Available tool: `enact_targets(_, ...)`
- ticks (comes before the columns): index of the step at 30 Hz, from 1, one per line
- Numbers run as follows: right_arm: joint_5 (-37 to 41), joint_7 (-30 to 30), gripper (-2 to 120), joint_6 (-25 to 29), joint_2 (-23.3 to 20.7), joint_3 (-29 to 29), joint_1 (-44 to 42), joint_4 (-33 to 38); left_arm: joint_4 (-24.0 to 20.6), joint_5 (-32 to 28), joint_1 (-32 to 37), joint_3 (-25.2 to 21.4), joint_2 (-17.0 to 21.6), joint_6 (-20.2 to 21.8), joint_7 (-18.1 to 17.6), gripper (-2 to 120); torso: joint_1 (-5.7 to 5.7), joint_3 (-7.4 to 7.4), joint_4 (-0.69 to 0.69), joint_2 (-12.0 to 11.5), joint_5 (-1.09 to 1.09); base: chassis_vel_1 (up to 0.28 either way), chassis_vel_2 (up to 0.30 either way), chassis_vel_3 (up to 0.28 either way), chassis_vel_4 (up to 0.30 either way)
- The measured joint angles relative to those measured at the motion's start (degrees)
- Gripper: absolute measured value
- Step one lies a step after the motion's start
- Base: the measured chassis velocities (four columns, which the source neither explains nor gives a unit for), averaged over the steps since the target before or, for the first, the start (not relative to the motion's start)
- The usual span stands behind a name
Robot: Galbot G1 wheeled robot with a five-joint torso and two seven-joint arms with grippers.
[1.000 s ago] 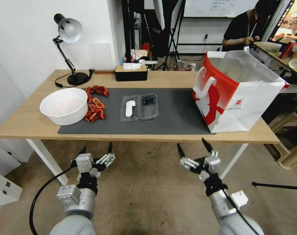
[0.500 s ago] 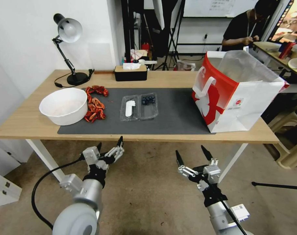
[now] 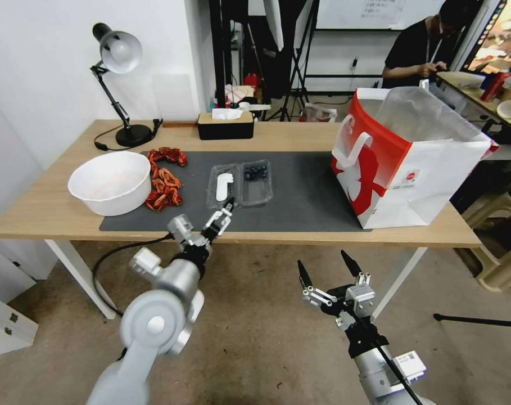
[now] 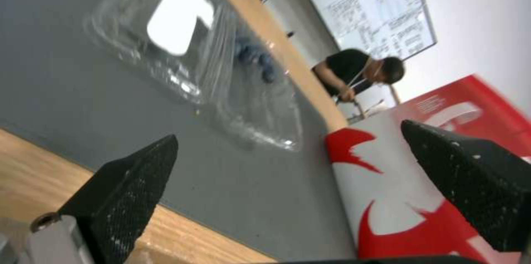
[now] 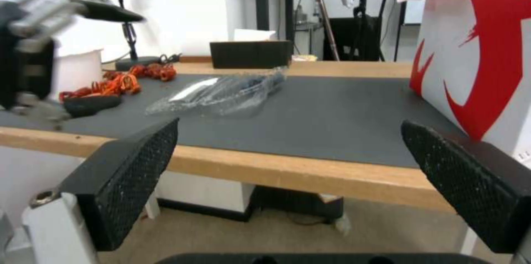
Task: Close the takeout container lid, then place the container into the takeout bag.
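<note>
The left hand (image 3: 224,209), spread wide, hovers just before the open takeout container (image 3: 239,184) lying flat.

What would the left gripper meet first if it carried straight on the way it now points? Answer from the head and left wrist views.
Probably the lid of the open takeout container: the left gripper, fingers open, points across the dark mat at it. Height above the mat is unclear.
</note>
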Motion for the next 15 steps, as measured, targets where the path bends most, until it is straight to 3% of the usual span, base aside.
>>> enact_targets(5, -1.08, 0.15, 100, 0.2, 0.89, 0.2, -0.33, -0.65, 5.52, -0.23, -8.79, 3.4, -1.63, 0.78, -6.06, 100, 0.0, 0.0, -0.02, 0.0, 0.0, 0.0, 0.0, 0.0, 0.0)
enact_targets(15, -1.6, 0.37, 100, 0.3, 1.32, 0.56, -0.03, -1.69, 11.54, 0.1, -14.6, 5.33, -2.93, 1.31, -11.59, 100, -0.01, 0.0, 0.0, 0.0, -0.01, 0.0, 0.0, 0.0, 0.0)
